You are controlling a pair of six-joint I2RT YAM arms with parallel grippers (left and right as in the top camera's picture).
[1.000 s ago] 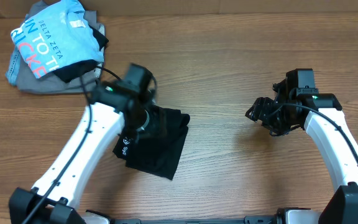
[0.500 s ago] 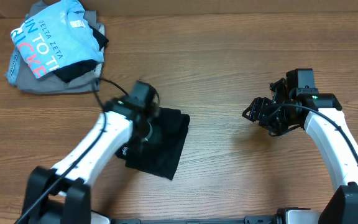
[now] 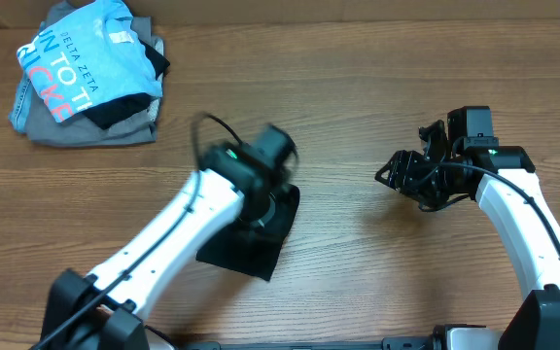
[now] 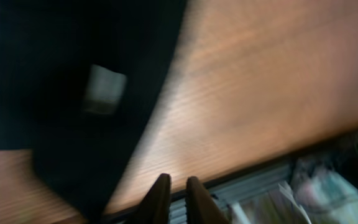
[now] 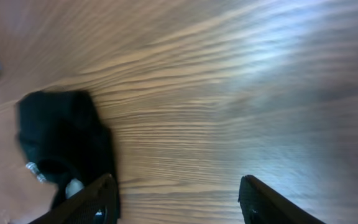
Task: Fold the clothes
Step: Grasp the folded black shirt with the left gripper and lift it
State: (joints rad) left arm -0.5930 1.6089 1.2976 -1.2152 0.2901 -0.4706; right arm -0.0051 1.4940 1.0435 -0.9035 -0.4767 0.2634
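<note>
Just ahead of the left gripper's (image 4: 178, 186) fingertips and off to one side, the white-printed black short-sleeved T-shirt of soft fabric (image 4: 73, 124) is lying on the brown wood-grain table (image 4: 260, 93), its small white tag (image 4: 104, 90) showing farther ahead. That gripper's jaws are standing pinched almost together, and blur is hiding whether any fabric is caught. Well apart from the shirt, the right gripper (image 5: 178, 183) is hovering over the wood with jaws spread wide, gripping nothing.
</note>
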